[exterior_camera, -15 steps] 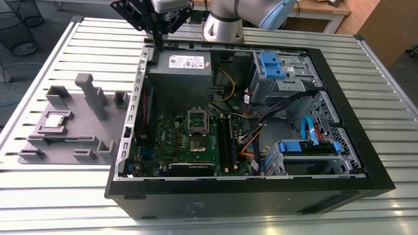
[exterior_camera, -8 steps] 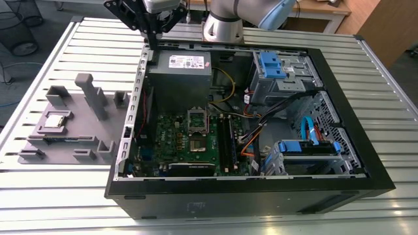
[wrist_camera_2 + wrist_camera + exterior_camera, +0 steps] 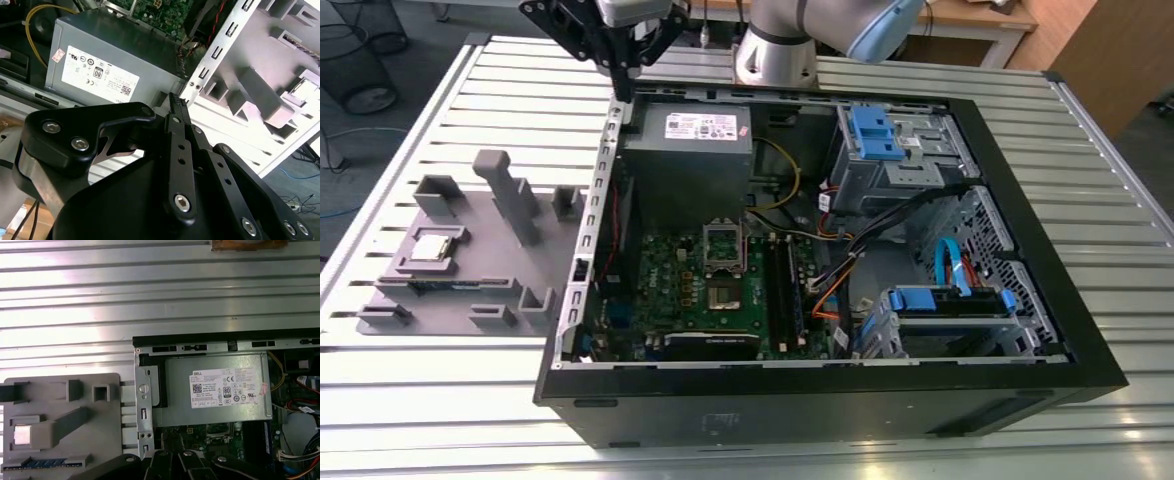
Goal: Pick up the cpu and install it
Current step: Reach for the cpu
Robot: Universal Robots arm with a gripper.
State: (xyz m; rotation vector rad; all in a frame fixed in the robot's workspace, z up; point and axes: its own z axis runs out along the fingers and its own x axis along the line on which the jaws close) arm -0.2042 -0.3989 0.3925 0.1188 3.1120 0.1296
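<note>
The cpu (image 3: 434,243) is a small pale silver square lying in a recess of the grey plastic fixture (image 3: 467,265), on the exterior view's left, outside the computer case. The cpu (image 3: 24,434) sits in that fixture (image 3: 60,425) in the first wrist view, and the second wrist view has the cpu (image 3: 305,88) at its edge. My gripper (image 3: 624,92) hangs above the case's back left corner, over the power supply (image 3: 683,150), far from the cpu. Its black fingers (image 3: 175,107) meet at a thin tip with nothing between them. The open socket (image 3: 724,293) lies on the green motherboard (image 3: 674,290).
The open black computer case (image 3: 1014,250) lies on a slatted metal table (image 3: 427,420). Drive cages with blue clips (image 3: 870,132) and loose cables (image 3: 854,250) fill its right side. A tall grey post rises from the fixture. A wire basket (image 3: 354,55) stands off the table.
</note>
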